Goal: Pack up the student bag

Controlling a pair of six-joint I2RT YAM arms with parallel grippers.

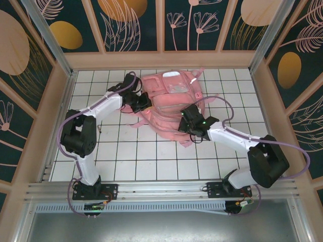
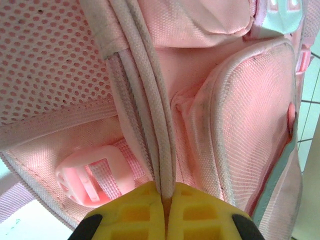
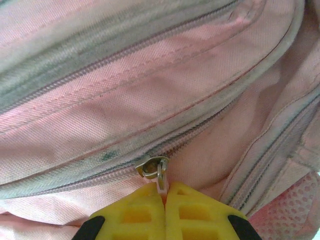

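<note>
The student bag (image 1: 169, 98), a soft pink backpack, lies flat on the white tiled table at the middle back. My left gripper (image 1: 143, 103) sits at the bag's left side. In the left wrist view its yellow fingers (image 2: 131, 212) are shut on a whitish piped seam (image 2: 159, 145) of the bag (image 2: 250, 115). My right gripper (image 1: 184, 119) rests on the bag's near right part. Seen from the right wrist, that gripper (image 3: 164, 190) is shut on the pull of a metal zip slider (image 3: 151, 167). The zip is closed to the left of the slider and parted to its right.
A pink plastic strap buckle (image 2: 92, 175) lies just left of the seam held by the left gripper. Pink straps (image 1: 137, 122) trail off the bag toward the near left. Wooden walls (image 1: 60, 101) enclose the table on three sides.
</note>
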